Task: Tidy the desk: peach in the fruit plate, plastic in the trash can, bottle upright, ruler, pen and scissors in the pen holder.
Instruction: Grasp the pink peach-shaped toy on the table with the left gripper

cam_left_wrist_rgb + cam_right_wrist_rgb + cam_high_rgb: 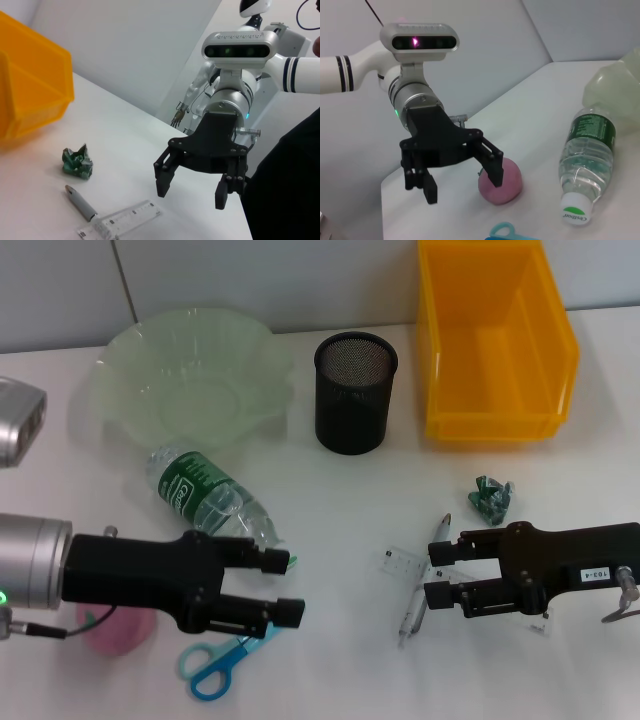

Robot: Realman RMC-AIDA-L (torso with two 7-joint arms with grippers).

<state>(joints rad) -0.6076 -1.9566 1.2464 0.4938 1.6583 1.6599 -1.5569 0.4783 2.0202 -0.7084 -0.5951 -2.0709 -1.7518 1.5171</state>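
A pink peach [112, 632] [506, 180] lies at the table's front left, partly under my left arm. My left gripper [283, 585] [463, 187] hovers open just past it, above the blue scissors [214, 666]. The clear bottle [210, 498] [585, 160] lies on its side in front of the green fruit plate [130, 370]. My right gripper [438, 573] [192, 196] is open beside the clear ruler [408, 562] [120, 220] and the silver pen [414, 608] [80, 202]. Crumpled green plastic [492, 498] [77, 162] lies behind it. The black mesh pen holder [355, 392] and the yellow trash can [495, 340] stand at the back.
My left arm's grey wrist camera is above the table. The table's front edge runs close behind both arms.
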